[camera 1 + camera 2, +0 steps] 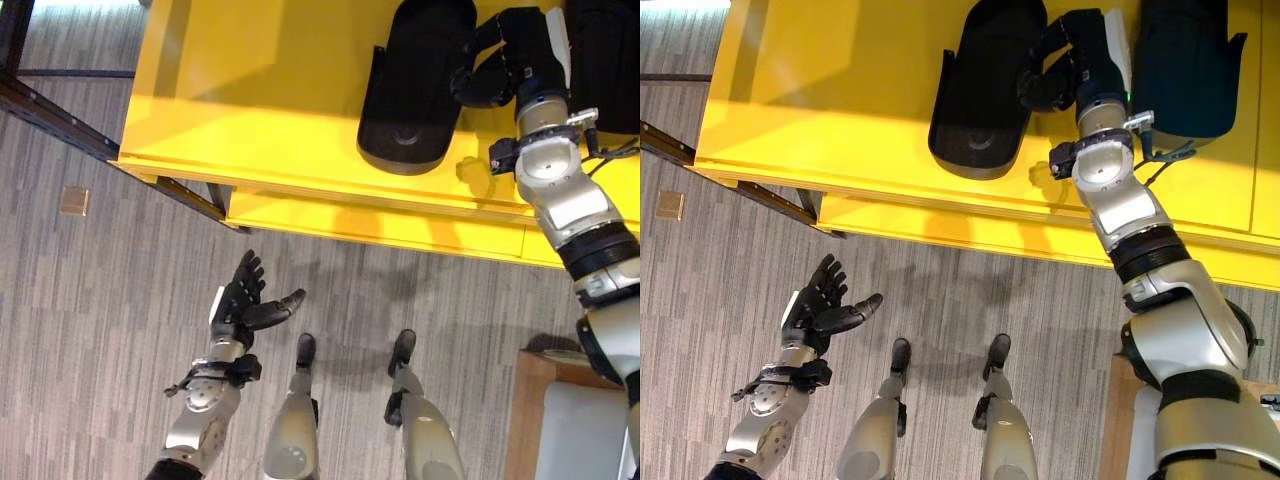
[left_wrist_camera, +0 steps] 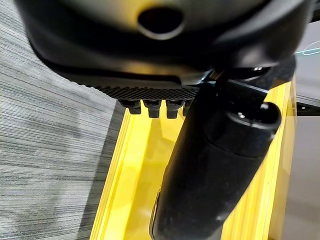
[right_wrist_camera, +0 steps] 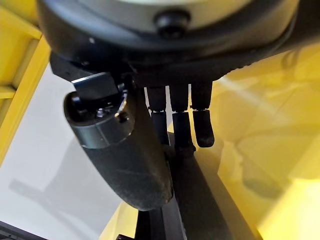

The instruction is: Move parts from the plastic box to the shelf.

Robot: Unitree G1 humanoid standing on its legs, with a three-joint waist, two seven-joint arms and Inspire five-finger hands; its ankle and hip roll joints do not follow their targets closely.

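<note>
Left hand (image 1: 240,300) open over floor | right hand (image 1: 1080,60) grips black part (image 1: 985,85)

A grey carpet (image 1: 90,320) with thin stripes is covering the floor. A small brown square plate (image 1: 74,201) is lying on it. A dark metal frame (image 1: 60,120) is running over the carpet. A pale wooden piece of furniture (image 1: 570,415) is standing at the lower right.

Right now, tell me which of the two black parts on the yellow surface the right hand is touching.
The black part to the robot's left, its rounded end toward the robot. The right hand curls onto its edge; the other black part lies apart.
</note>
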